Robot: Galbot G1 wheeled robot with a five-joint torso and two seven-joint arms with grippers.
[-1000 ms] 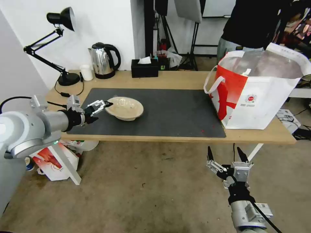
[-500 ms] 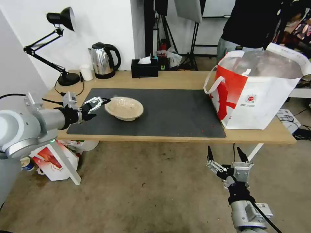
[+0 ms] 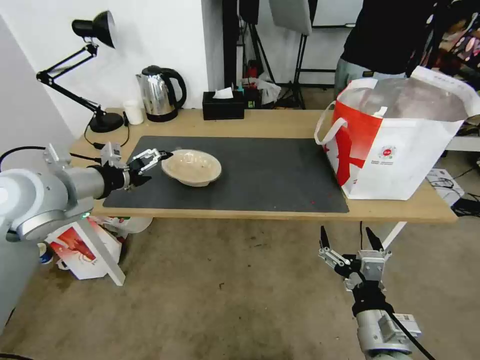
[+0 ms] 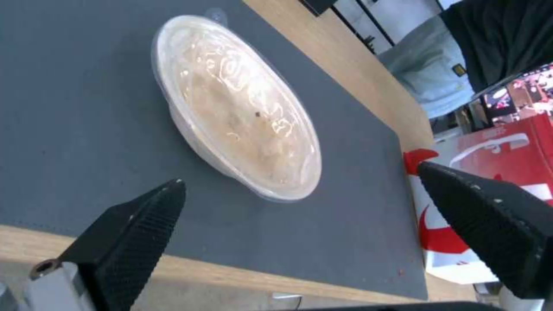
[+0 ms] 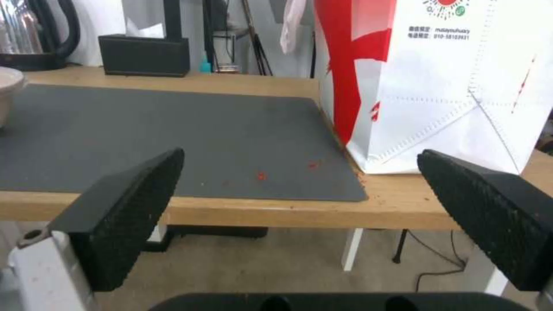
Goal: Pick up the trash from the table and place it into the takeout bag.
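Observation:
A shallow beige paper bowl (image 3: 192, 166) sits on the left part of the dark mat (image 3: 270, 170) on the table (image 3: 280, 122). My left gripper (image 3: 152, 160) is open just left of the bowl's rim. In the left wrist view the bowl (image 4: 242, 116) lies ahead of the open left gripper (image 4: 300, 177), apart from both fingers (image 4: 132, 233). The takeout bag (image 3: 395, 135) stands open at the table's right end. My right gripper (image 3: 350, 240) is held open in front of the table's front edge, over the floor. In the right wrist view, the right gripper (image 5: 300, 153) faces the bag (image 5: 438, 86).
At the back left stand a desk lamp (image 3: 107, 121), a small white cup (image 3: 133, 111), a steel kettle (image 3: 160, 92) and a black tissue box (image 3: 223, 105). A smaller red-and-white bag (image 3: 80, 245) leans under the table's left end. A person (image 3: 390, 35) stands behind the takeout bag.
My left gripper has shifted slightly up and back beside the bowl's left rim, still open. The bowl, the bag and the right arm have not moved.

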